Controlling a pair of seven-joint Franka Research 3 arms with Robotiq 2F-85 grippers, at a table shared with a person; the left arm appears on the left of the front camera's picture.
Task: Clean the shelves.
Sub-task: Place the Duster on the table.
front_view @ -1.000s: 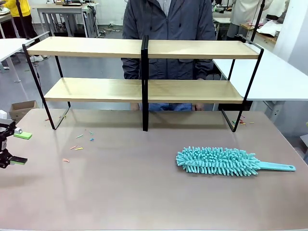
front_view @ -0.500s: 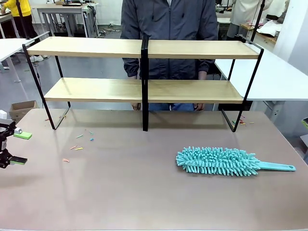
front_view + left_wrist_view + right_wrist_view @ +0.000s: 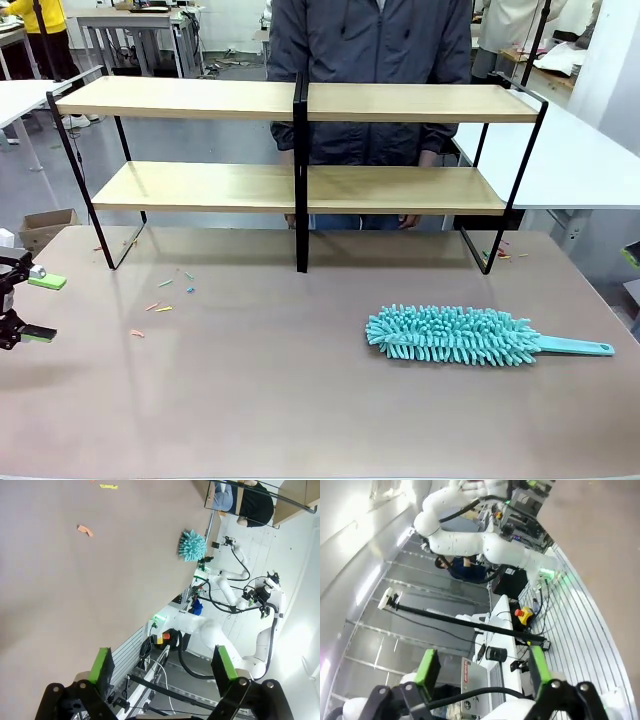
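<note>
Both the left claw (image 3: pixel 20 300) and the right claw (image 3: pixel 482 675) are being held apart, empty, while the shelves (image 3: pixel 300 185) at 12 o'clock are being left untouched.

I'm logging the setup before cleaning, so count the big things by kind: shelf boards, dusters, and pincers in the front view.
Shelf boards: 4, two upper and two lower
Dusters: 1
Pincers: 2, the left pincer, open, and the tip of the right one at the right edge
Total: 7

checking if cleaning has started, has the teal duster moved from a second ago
No. The teal duster lies flat on the table at the same spot, in front of the right half of the shelves, handle pointing right.
</note>
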